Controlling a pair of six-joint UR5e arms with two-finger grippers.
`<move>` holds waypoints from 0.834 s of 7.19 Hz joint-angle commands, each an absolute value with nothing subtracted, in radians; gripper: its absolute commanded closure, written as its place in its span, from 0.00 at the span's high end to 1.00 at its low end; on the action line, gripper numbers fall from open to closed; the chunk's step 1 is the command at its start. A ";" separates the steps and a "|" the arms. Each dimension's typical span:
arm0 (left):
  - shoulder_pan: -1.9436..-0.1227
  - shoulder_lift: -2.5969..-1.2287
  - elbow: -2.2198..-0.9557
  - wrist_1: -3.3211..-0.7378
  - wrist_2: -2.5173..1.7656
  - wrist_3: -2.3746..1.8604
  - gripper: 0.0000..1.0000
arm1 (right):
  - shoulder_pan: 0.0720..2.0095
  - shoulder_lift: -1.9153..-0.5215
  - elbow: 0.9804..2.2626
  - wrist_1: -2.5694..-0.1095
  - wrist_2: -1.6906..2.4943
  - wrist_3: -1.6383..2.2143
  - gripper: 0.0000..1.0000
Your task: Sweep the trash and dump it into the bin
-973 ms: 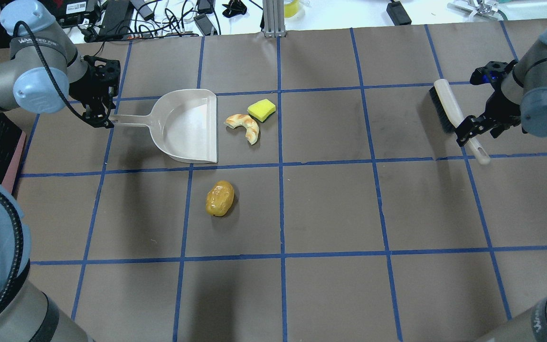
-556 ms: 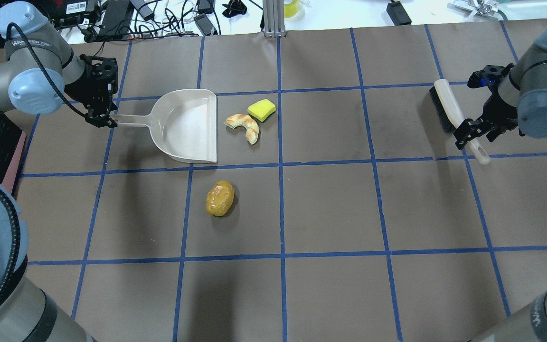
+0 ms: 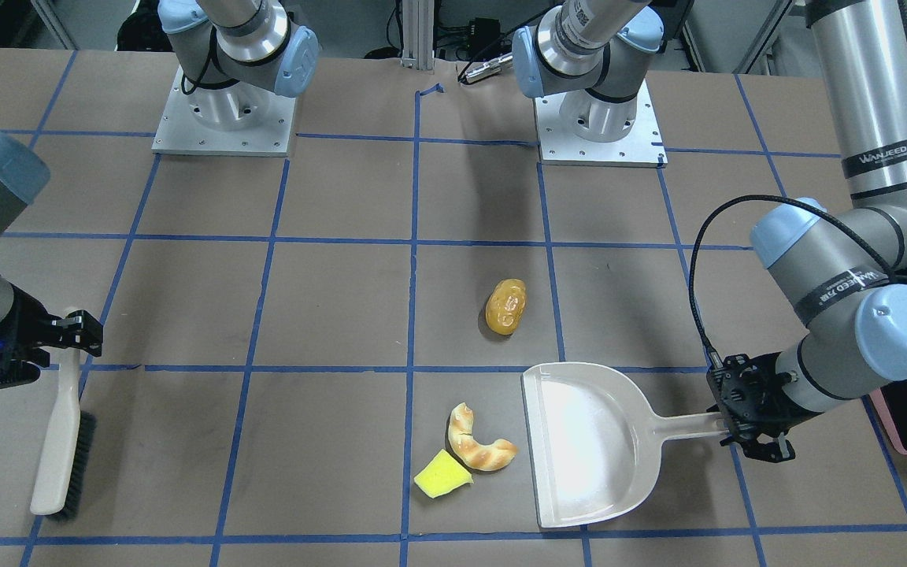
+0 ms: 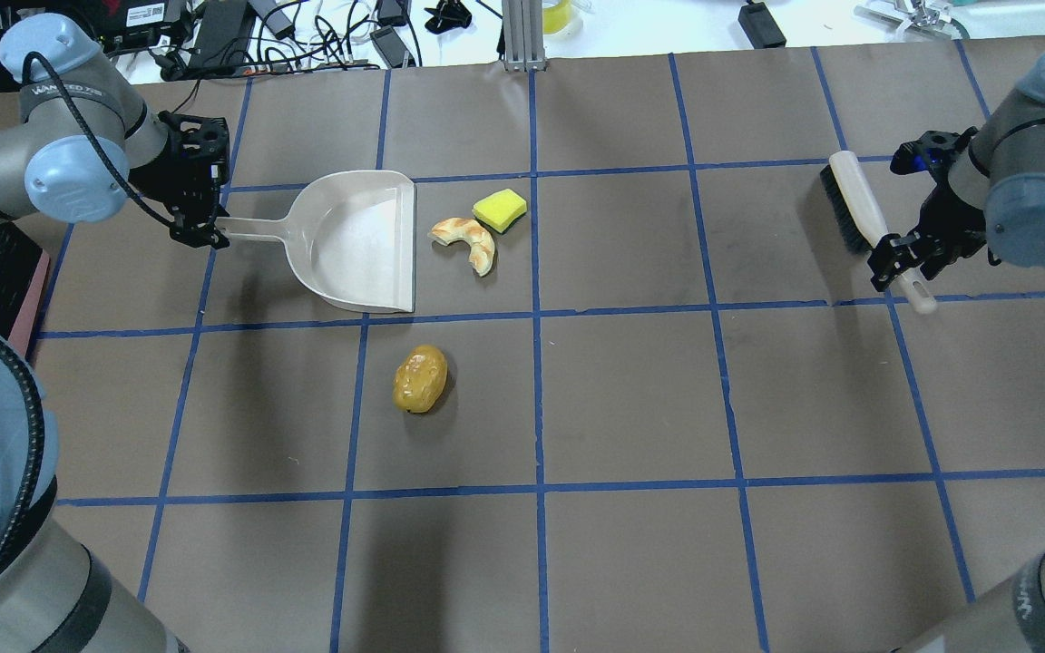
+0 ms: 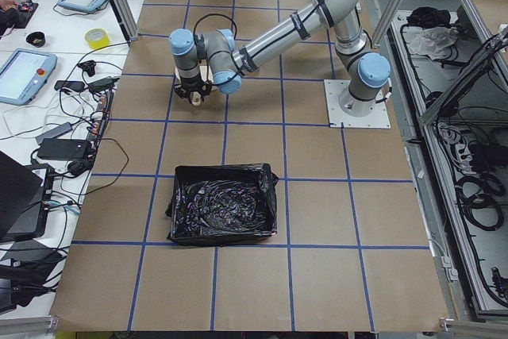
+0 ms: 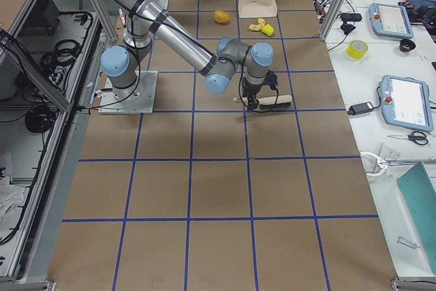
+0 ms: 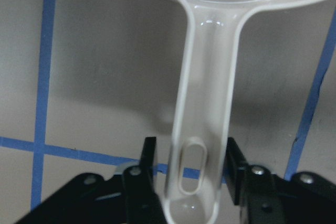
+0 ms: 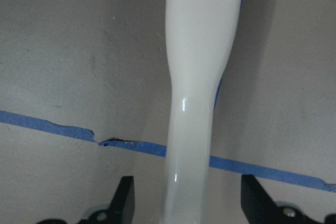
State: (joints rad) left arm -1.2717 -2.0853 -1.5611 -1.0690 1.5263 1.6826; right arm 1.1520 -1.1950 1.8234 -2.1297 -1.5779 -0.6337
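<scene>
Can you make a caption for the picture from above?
Left gripper straddles the dustpan handle, right gripper the brush; potato, croissant, yellow wedge wait.

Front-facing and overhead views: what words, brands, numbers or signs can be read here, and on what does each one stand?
"WANJEED": on the black strap around the left arm's upright silver tube.
"WANJEED": on a second strap on the same arm, near its elbow joint.
White label on a dark device beyond the table's far edge: print too small to read.
Other text: none legible.
</scene>
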 commanded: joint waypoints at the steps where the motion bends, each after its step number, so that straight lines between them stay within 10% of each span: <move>1: -1.273 -2.085 -1.559 -1.069 1.528 1.686 0.05 | 1.152 -1.192 1.822 -2.135 -1.572 -0.627 0.53; 4: -1.273 -2.077 -1.560 -1.069 1.528 1.690 0.00 | 1.154 -1.200 1.815 -2.129 -1.572 -0.627 0.43; 5: -1.273 -2.077 -1.562 -1.071 1.534 1.698 0.00 | 1.154 -1.198 1.815 -2.129 -1.572 -0.627 0.05; 6: -1.275 -2.082 -1.568 -1.071 1.535 1.698 0.00 | 1.154 -1.200 1.815 -2.126 -1.574 -0.627 0.00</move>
State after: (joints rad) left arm -1.2736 -2.0790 -1.5625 -1.0702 1.5322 1.6949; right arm 1.1534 -1.1991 1.8149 -2.1287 -1.5731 -0.6274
